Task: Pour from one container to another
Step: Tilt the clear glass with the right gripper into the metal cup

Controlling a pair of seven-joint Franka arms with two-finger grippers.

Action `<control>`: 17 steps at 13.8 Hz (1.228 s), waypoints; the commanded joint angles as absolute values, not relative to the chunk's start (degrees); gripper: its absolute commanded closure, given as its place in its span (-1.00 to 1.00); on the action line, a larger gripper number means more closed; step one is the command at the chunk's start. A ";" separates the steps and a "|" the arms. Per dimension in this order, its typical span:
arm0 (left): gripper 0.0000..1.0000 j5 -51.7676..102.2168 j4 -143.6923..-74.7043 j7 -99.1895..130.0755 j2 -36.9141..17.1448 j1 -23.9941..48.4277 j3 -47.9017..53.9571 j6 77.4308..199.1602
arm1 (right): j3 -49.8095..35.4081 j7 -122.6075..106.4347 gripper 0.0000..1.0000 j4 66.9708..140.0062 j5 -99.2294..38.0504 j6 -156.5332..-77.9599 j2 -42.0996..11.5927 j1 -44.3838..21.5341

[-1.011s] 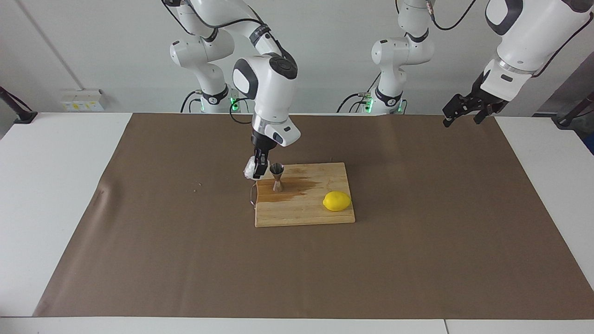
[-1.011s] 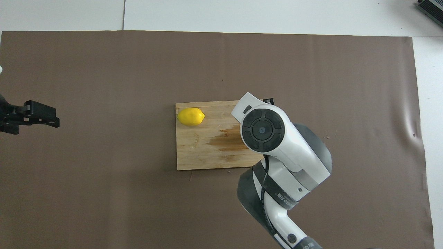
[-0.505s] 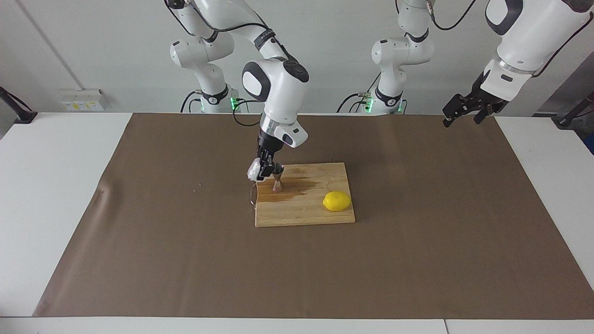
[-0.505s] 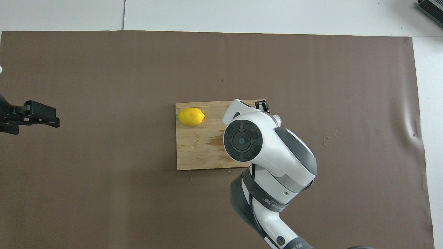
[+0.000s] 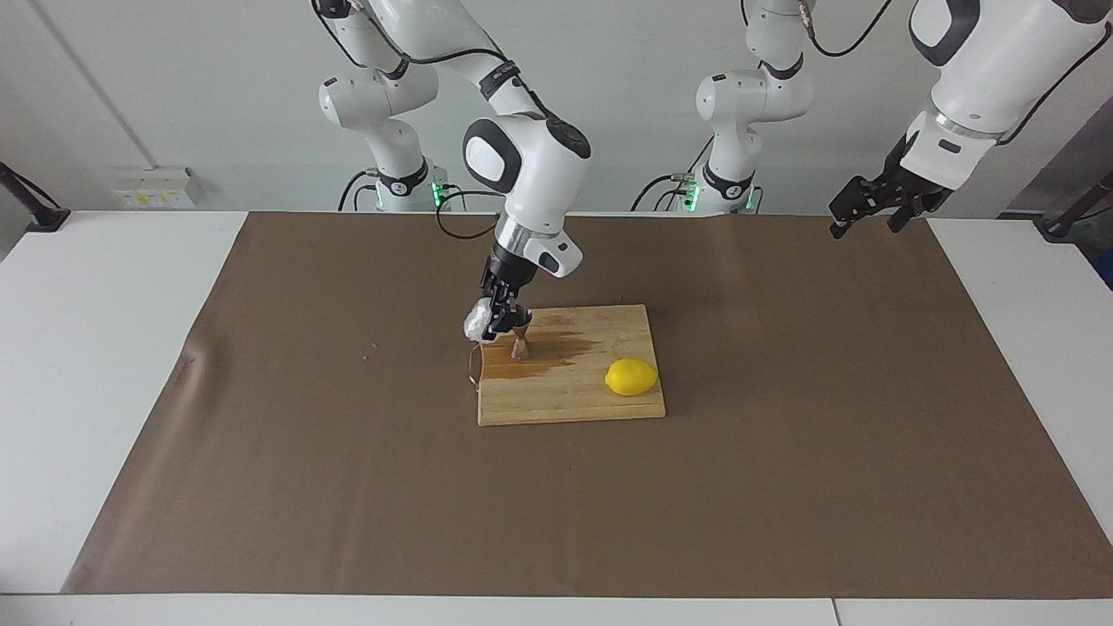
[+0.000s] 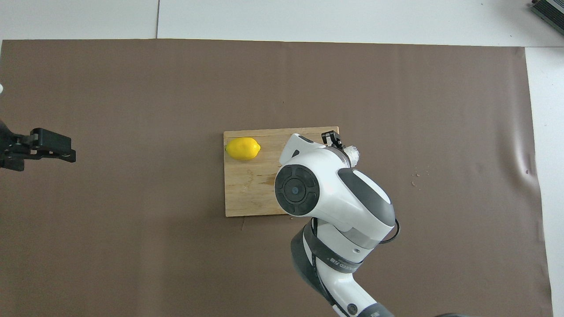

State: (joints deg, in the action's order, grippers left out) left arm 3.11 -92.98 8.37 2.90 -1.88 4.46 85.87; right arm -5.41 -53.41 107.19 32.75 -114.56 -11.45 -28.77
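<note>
My right gripper [image 5: 492,325] is shut on the small whitish ribbed cup [image 5: 477,319], holding it tilted right above the steel jigger [image 5: 519,344]. The jigger stands upright on the wooden cutting board [image 5: 574,391], at the corner toward the right arm's end. In the overhead view the right arm hides the jigger; only a bit of the cup [image 6: 352,153] and the gripper [image 6: 333,141] show past its wrist. My left gripper [image 5: 863,209] waits open in the air over the left arm's end of the table, also in the overhead view [image 6: 48,145].
A yellow lemon [image 5: 631,376] lies on the board at the end toward the left arm, also seen from overhead [image 6: 243,148]. A dark wet stain [image 5: 569,343] spreads on the board beside the jigger. A brown mat [image 5: 348,487] covers the table.
The right arm has swung its wrist toward the left arm's end and tilted the cup further over the jigger. The left arm has not moved.
</note>
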 commanded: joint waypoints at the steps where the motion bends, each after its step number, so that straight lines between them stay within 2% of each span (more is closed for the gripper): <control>1: -1.00 3.60 -93.16 8.09 3.60 -2.02 4.39 85.17 | -5.45 -52.21 1.00 109.07 35.59 -115.14 -10.20 -29.70; 17: -1.00 3.60 -93.16 8.09 3.69 -2.02 4.39 85.08 | -5.45 -52.38 1.00 111.71 41.13 -117.77 -8.88 -30.94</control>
